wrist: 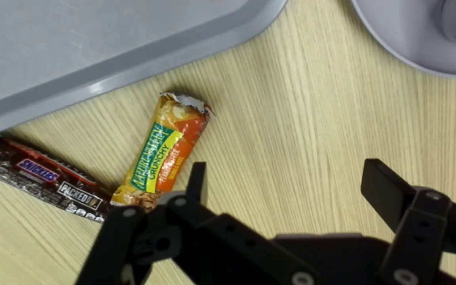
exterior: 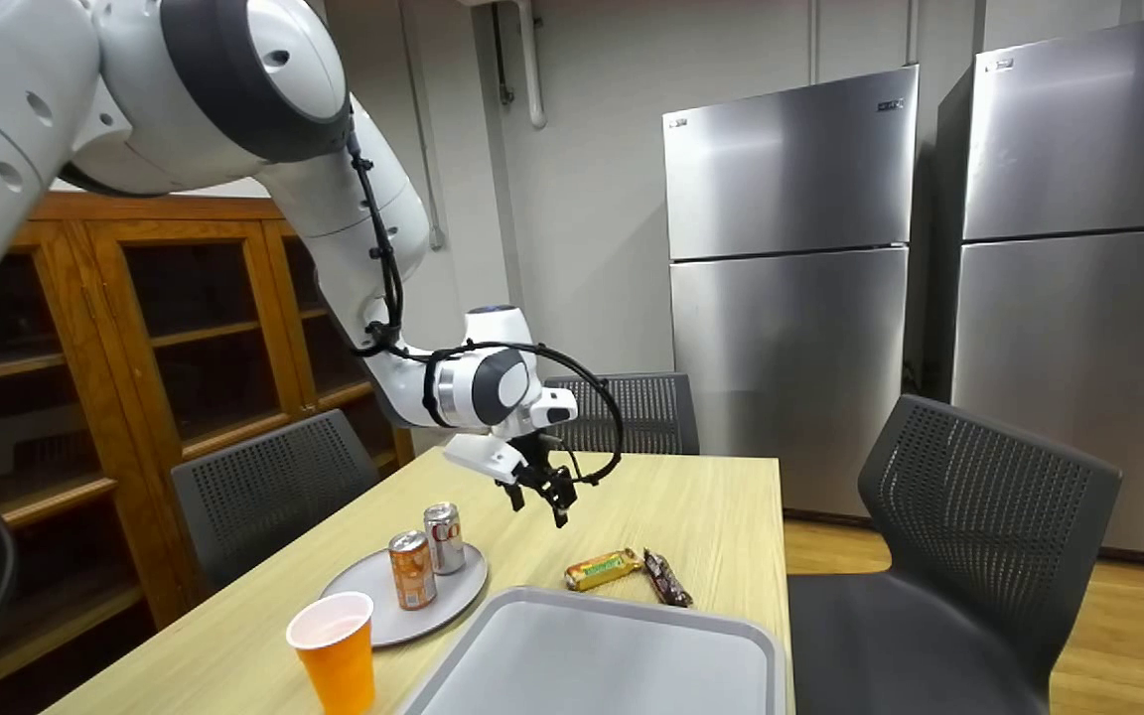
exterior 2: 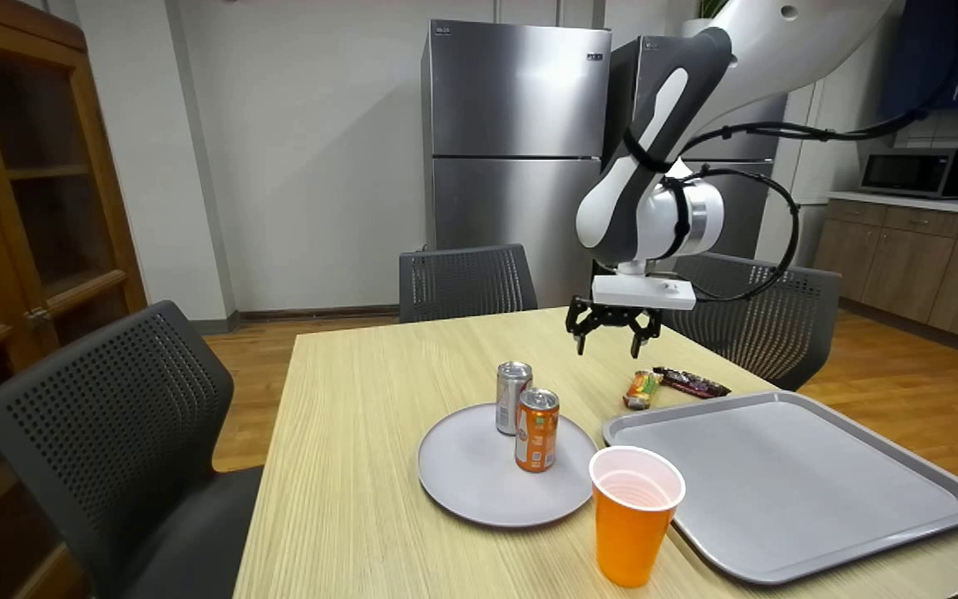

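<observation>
Gripper point(exterior 2: 608, 348) ahead of me, jaws spread apart, suspended above table point(exterior 2: 354, 416) beyond tray point(exterior 2: 812, 474), granola bar point(wrist: 164, 147) just beside tray rim, candy bar point(wrist: 42, 177) near the same rim, plate point(exterior 2: 471, 482) beside tray, carrying orange can point(exterior 2: 537, 433) and silver can point(exterior 2: 509, 399), cup point(exterior 2: 633, 532) near tray

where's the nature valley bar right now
In the wrist view, the Nature Valley bar lies left of centre on the table, below the tray, its lower end beside the Snickers bar and partly hidden by the gripper.
</observation>
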Controlling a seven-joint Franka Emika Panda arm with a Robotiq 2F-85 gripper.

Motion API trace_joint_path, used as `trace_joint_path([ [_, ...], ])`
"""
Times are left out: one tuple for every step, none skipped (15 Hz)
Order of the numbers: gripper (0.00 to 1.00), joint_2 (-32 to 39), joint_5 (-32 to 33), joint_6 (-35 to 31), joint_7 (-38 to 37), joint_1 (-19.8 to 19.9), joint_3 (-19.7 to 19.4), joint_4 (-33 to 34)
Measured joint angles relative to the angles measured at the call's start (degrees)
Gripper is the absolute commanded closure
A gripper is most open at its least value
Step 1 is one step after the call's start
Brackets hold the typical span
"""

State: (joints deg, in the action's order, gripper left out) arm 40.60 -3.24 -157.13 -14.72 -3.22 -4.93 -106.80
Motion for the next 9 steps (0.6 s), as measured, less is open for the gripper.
trace_joint_path([
  [0.0, 0.0, -0.4, -0.2, 0.8, 0.7, 1.0, 0.3],
  [0.0, 0.0, -1.0, -0.4, 1.8, 1.4, 2.1, 0.5],
  [0.0, 0.0, -1.6, -0.6, 2.8, 2.0, 3.2, 0.7],
  [0.0, 0.0, -2.2, -0.7, 3.9, 2.7, 4.4, 1.0],
  [0.0, 0.0, -2.9, -0.7, 5.1, 3.4, 5.6, 1.2],
  [0.0, 0.0, -3.6, -0.7, 6.3, 4.1, 6.9, 1.4],
  [0.0, -0.1, -4.1, -0.7, 7.5, 4.7, 8.1, 1.6],
  [0.0, -0.1, -4.5, -0.7, 8.6, 5.1, 9.2, 1.8],
  [0.0, -0.1, -4.8, -0.7, 9.5, 5.5, 10.1, 2.0],
])
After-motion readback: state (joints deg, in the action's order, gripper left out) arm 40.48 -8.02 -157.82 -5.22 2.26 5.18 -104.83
